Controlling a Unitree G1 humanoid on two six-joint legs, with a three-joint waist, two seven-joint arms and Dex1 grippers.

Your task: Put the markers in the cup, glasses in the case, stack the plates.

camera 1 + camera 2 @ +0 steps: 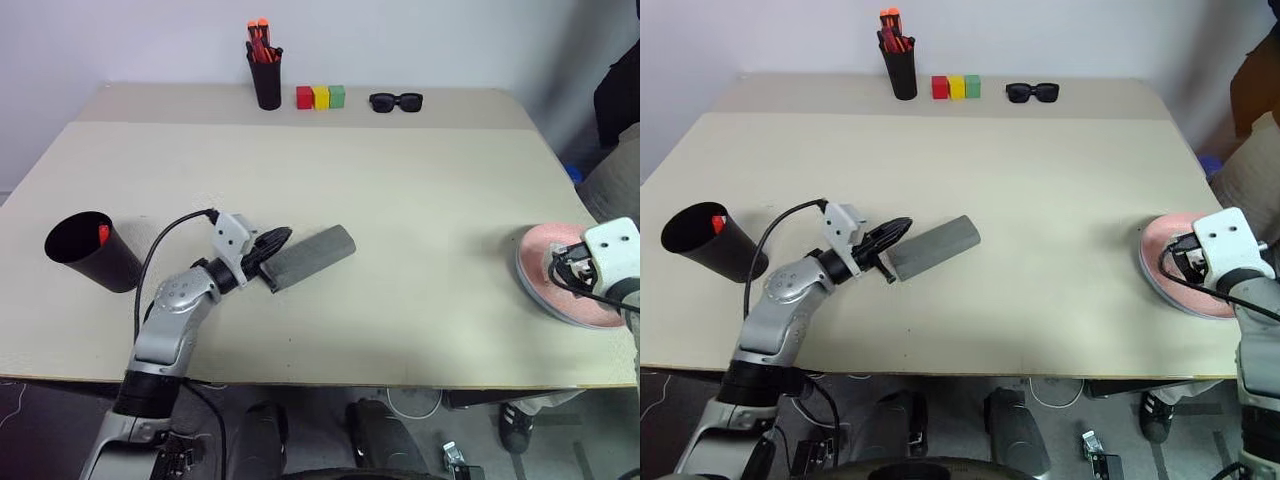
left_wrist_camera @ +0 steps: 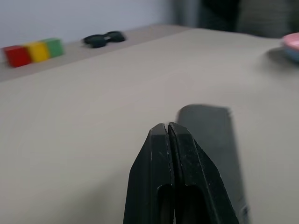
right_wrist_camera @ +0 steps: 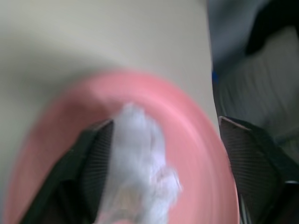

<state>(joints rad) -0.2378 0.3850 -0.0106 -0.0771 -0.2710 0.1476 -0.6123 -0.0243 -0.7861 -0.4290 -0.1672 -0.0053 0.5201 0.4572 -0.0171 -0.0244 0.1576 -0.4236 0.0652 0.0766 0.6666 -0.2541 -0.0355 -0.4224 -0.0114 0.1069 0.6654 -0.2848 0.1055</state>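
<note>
left pincer [image 2: 168, 133] closed, level, right pincer [image 3: 159, 154] spread wide

Left claw [image 1: 898, 232] beside grey case [image 1: 933, 246]; pink plate [image 1: 1160, 255] at table's [image 1: 1040, 170] right edge.

Left arm [image 1: 170, 320]: silver-grey rounded casing; black cable looped above.
Left gripper [image 1: 272, 240]: two black fingers, white bracket behind.
Right gripper [image 3: 163, 172]: black ribbed pads [image 3: 98, 156]; white housing, apparently cabled.

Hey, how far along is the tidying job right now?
Mostly done. The pink plate lies stacked on the blue one, under the open right pincer. A red marker shows inside the cup. The case is closed, the shut left pincer beside it. Glasses in sight.
</note>
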